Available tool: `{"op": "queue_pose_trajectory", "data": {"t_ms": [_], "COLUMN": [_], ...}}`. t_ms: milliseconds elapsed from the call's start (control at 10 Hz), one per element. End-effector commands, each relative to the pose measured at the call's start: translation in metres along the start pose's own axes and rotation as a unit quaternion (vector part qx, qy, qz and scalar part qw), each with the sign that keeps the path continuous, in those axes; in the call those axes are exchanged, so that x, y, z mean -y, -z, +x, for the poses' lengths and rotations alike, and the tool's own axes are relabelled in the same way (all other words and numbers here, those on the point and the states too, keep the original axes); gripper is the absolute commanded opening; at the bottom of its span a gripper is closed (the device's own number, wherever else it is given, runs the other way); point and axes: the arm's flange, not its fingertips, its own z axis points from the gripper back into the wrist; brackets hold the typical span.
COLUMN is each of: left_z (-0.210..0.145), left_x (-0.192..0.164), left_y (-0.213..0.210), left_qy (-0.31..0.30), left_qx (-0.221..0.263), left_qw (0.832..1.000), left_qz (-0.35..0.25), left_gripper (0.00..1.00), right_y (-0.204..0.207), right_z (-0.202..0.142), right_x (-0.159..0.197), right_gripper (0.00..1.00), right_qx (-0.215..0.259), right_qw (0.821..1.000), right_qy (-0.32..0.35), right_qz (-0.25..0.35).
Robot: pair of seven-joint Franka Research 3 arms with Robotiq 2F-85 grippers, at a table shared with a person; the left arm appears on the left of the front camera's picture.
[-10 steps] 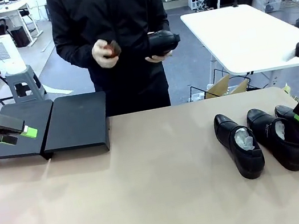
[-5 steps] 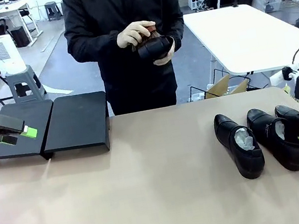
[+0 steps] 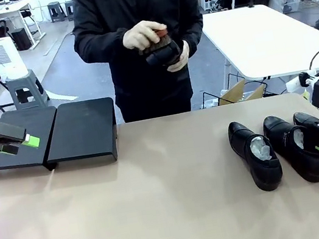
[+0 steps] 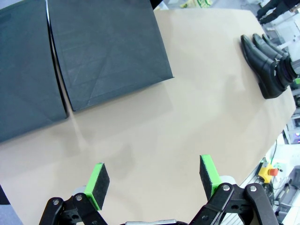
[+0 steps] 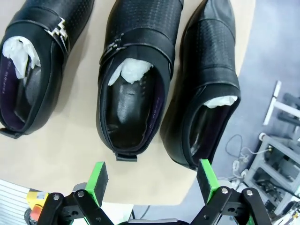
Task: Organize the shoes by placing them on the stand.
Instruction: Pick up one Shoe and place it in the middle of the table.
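The right claw [image 5: 151,174], spread, is hanging over three dress shoes [image 5: 133,79] lying close together on the bench [image 3: 162,205]. Descending, a finger could be striking a neighbour. The left claw [image 4: 153,176] is waiting spread near the stand [image 3: 81,130].

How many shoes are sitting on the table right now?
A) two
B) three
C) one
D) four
B: three shoes lie side by side on the table, while the fourth shoe is up in the person's hand.
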Motion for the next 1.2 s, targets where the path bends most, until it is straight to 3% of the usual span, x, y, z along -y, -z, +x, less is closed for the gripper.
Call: {"op": "queue_pose_trajectory", "data": {"t_ms": [0, 300, 400, 500, 1100], "left_z": [-0.001, -0.001, -0.001, -0.001, -0.001], "left_x": [-0.002, -0.002, -0.002, -0.002, -0.002], "left_y": [0.0, 0.0, 0.0, 0.0, 0.0], "left_qy": [0.009, 0.009, 0.009, 0.009, 0.009], "left_qx": [-0.003, -0.003, -0.003, -0.003, -0.003], "left_qw": [1.0, 1.0, 1.0, 1.0, 1.0], "left_qz": [0.0, 0.0, 0.0, 0.0, 0.0], "left_gripper": [1.0, 1.0, 1.0, 1.0, 1.0], "right_y": [0.001, 0.008, 0.01, 0.012, 0.03], "right_z": [0.028, 0.049, 0.051, 0.052, 0.046], "right_x": [0.009, 0.027, 0.028, 0.027, 0.024], "right_gripper": [1.0, 1.0, 0.82, 0.63, 0.63], "right_qx": [0.007, 0.007, 0.003, 0.016, -0.002], "right_qw": [0.998, 0.992, 0.99, 0.991, 0.992], "right_qy": [0.042, 0.081, 0.077, 0.082, 0.112], "right_qz": [0.047, 0.095, 0.119, 0.105, 0.064]}}
